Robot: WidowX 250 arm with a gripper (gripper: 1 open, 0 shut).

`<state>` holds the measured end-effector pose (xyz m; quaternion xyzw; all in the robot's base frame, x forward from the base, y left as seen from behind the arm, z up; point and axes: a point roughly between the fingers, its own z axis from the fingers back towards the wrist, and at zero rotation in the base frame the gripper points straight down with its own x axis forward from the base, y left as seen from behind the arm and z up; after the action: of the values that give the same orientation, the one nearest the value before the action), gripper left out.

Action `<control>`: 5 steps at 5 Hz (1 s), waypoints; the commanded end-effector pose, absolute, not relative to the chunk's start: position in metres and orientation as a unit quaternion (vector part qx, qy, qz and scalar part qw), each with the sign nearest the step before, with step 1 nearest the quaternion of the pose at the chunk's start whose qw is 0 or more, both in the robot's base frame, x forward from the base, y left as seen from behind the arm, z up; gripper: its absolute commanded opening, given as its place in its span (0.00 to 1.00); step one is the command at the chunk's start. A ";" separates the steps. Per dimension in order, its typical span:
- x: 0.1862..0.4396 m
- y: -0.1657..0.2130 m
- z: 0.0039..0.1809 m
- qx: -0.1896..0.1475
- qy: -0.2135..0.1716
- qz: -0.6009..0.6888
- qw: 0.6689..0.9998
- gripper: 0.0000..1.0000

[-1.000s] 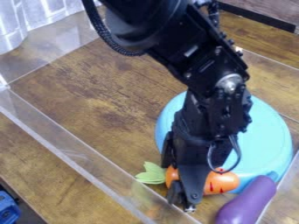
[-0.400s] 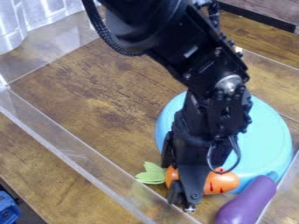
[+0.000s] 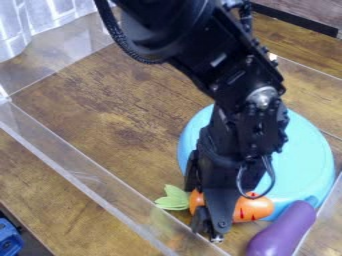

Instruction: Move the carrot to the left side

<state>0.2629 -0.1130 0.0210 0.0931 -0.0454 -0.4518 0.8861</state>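
Observation:
The small orange carrot with a light-green leafy top lies on the wooden table at the front edge of the blue plate. My black gripper points down right over the carrot's middle, its fingers straddling or touching it. The arm hides much of the carrot and the fingertips. I cannot tell whether the jaws are closed on it.
A purple eggplant-shaped toy lies just right of the carrot at the bottom edge. A clear plastic wall runs diagonally along the table's front left. The wooden table extends to the left.

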 end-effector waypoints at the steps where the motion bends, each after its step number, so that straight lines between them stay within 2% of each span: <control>1: 0.251 -0.090 -0.004 0.098 0.000 -0.443 0.891 0.00; 5: 0.252 -0.084 -0.008 0.104 0.005 -0.440 0.892 0.00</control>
<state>0.2656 -0.1066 0.0196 0.1021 -0.0433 -0.4487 0.8868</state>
